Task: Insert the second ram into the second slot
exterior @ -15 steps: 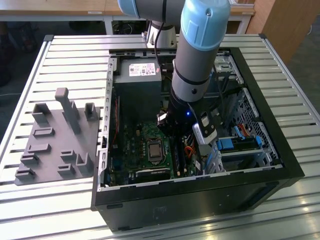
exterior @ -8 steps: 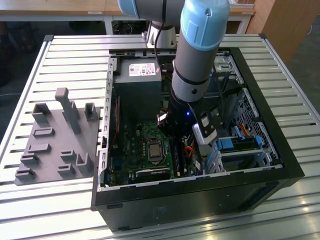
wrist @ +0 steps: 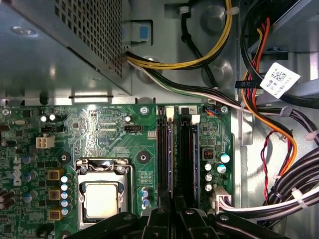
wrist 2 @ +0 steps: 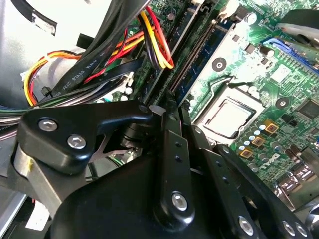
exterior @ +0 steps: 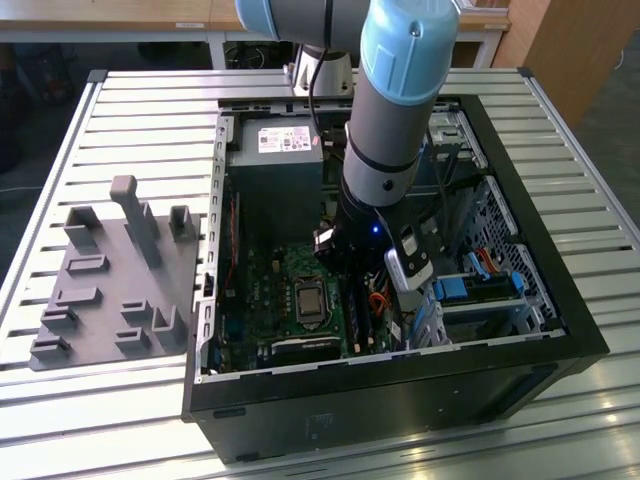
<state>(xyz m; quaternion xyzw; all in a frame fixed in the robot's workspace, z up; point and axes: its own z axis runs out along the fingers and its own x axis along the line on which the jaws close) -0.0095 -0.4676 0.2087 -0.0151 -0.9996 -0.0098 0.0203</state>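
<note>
You have the second ram (wrist: 170,154) edge-on in the first wrist view. It reads as a long, very thin blue strip standing upright in the bank of memory slots, just beside the processor socket (wrist: 101,196). In the second wrist view the same blue stick (wrist 2: 199,59) runs away from the fingers along a black slot. Its broad face is turned away from you, so you cannot judge what is on it.

The gripper (wrist: 173,201) sits right at the near end of that stick. Its two fingers are drawn in tight, one on each side of the thin blue edge, so it is clenched on the second ram (wrist 2: 172,107).

Your count is two blue sticks that can be made out clearly. One wide bare black slot (wrist: 184,154) lies just beside the second ram, on the side away from the socket. There is one processor socket, one grey power supply (exterior: 280,165) and one white tag (wrist: 280,79) on the cable bundle.

In the exterior view you see one arm (exterior: 400,110) reaching down into one open computer case (exterior: 400,400). One grey fixture plate (exterior: 110,290) with upright posts lies on the slatted table (exterior: 130,130), toward the exterior view's left and apart from the case.
</note>
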